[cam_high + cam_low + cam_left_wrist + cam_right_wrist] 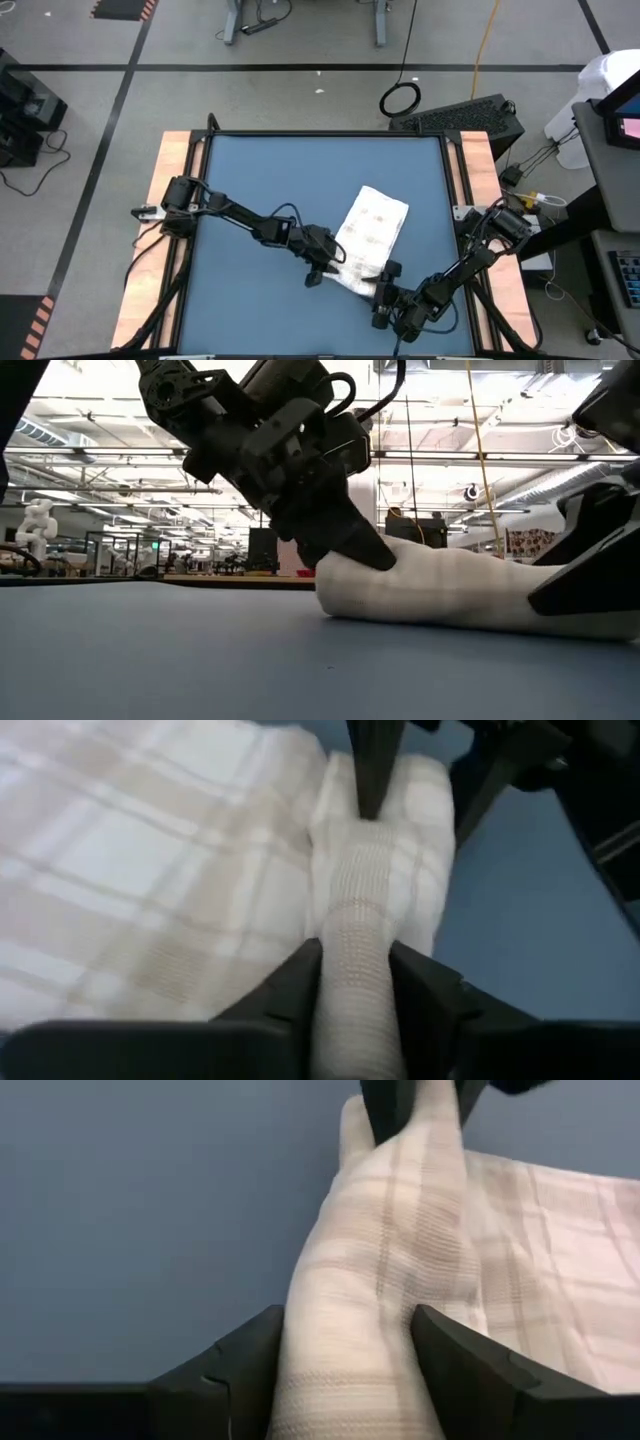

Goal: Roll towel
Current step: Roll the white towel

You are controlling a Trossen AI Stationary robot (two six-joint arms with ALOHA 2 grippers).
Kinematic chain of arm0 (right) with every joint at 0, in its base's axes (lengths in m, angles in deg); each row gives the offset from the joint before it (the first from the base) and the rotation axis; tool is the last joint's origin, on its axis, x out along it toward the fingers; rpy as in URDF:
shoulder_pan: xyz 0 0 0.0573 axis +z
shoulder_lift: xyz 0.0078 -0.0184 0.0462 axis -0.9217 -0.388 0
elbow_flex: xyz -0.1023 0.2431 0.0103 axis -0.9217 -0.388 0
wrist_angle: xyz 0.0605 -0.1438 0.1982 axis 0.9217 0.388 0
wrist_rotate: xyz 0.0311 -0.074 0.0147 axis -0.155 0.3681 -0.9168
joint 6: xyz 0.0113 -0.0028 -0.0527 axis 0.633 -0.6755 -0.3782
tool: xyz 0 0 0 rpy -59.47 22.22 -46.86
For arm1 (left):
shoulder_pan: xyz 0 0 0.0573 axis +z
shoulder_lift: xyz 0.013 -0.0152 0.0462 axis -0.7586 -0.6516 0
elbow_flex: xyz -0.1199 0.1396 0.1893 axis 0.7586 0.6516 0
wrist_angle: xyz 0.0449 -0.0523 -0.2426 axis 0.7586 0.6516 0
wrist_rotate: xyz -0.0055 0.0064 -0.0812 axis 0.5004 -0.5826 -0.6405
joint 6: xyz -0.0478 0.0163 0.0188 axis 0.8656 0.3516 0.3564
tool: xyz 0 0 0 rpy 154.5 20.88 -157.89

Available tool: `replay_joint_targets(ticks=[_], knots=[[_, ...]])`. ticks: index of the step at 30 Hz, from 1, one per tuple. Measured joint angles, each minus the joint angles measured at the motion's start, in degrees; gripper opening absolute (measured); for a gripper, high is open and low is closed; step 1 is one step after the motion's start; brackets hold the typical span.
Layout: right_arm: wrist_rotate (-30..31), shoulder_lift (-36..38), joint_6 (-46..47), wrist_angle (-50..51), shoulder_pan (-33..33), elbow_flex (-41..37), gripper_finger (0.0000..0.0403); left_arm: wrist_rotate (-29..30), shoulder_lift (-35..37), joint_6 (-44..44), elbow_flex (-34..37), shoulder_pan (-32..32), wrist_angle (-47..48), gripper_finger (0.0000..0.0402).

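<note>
Both grippers sit on the same rolled edge of the towel (370, 235), one at each end of it. From above, the left gripper (325, 268) comes in from the left side of the table (260, 165) and the right gripper (385, 290) from the near right corner, so they face each other along the roll. In the left wrist view the roll (365, 920) runs straight away between that arm's fingers (280, 985), which press its sides; the right wrist view shows the roll from the other end, with the right arm's fingers (245, 1355) set against the thicker bundle. So the left gripper is clamped on one end of the roll, the right one straddling the other with its fingers wider apart.

What matters for the next move is the lie of the cloth. The roll's long axis runs between the two grippers, slanting across the near part of the table, and the flat, unrolled remainder of the towel stretches away from it toward the far side and slightly right. I judge the roll must travel that way, square to its own axis. Neither arm is nearer; both ends need to advance together or the roll will skew.
</note>
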Motion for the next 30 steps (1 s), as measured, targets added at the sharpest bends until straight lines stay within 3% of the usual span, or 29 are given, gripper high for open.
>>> replay_joint_targets(ticks=[6,10,13,21,25,30], knots=[[1.1,-1.2,4.7,0.1,0.0,0.1,0.0212,4.9,3.3,-6.8,-0.1,0.0,0.9,0.0196],[1.4,-1.3,6.4,0.3,0.1,0.0,0.0212,5.3,5.3,-11.4,-0.1,-2.2,1.7,0.023],[1.3,-1.3,8.6,0.6,0.1,0.0,0.0212,6.4,5.3,-15.0,-0.1,-5.6,2.0,0.0239],[1.1,-1.3,11.2,0.3,0.1,-0.1,0.0212,23.8,2.5,-25.8,0.3,-11.8,-1.7,0.024],[1.1,-1.4,11.2,0.1,0.1,-0.1,0.0212,23.8,2.5,-28.2,0.3,-12.3,-3.5,0.0246],[1.1,-1.4,11.2,0.2,0.1,-0.1,0.0212,23.1,1.5,-29.3,0.3,-11.5,-5.0,0.0287]])
